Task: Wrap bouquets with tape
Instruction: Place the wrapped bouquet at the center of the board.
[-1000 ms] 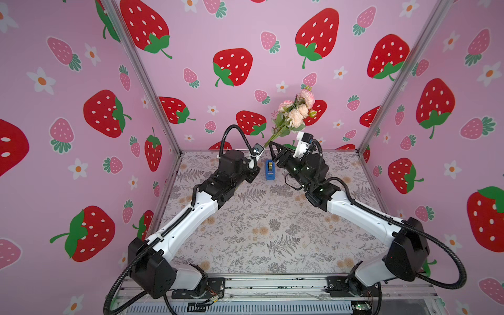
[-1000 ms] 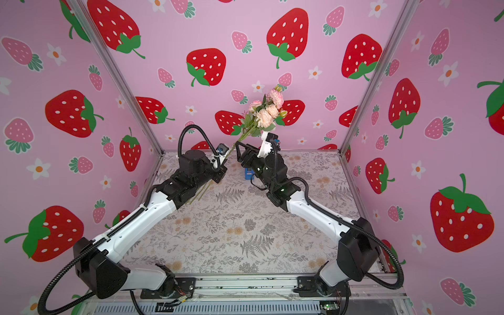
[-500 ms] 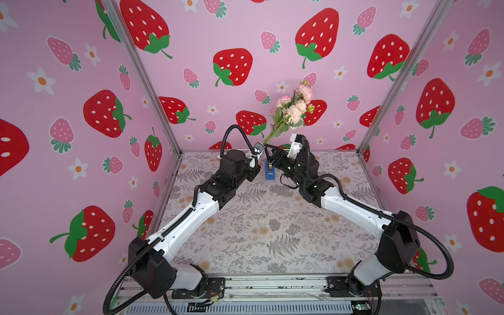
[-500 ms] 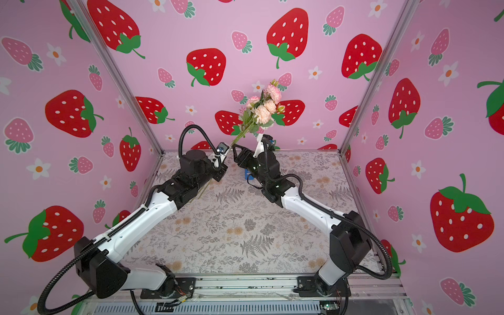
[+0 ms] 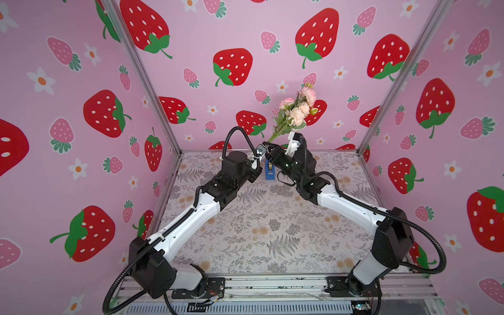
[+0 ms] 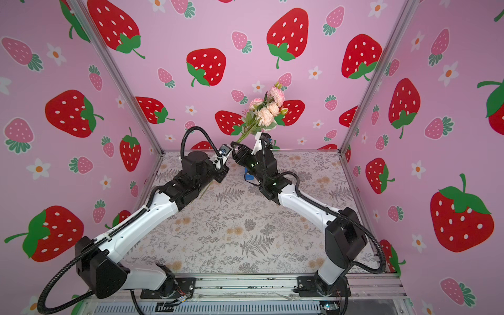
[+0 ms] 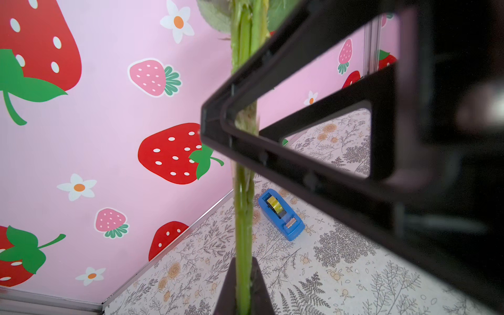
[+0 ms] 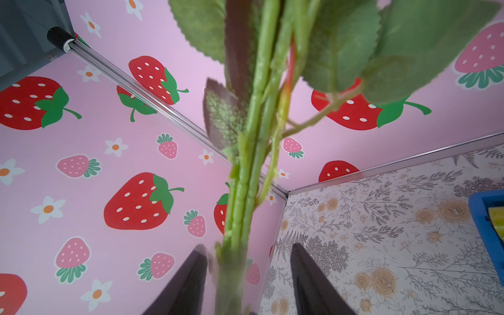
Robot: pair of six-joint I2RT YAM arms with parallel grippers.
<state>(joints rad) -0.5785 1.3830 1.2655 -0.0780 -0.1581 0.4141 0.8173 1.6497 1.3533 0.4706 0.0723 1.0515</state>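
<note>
Swung closer within a second, the right hand (image 8: 248,249) is spread around bouquet (image 5: 296,111) stems pinched by the left hand (image 7: 242,285) above the tape (image 7: 276,205); a second grip is judged imminent.

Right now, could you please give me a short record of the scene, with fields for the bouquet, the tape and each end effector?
bouquet: held in the air, blooms uppermost, stems slanting down
left end effector: shut on the bouquet stems
right end effector: open, fingers either side of the stems, nearer the blooms than the left grip
tape: yellowish roll in a blue dispenser, untouched
table: the dispenser stands on it, below both arms
</note>
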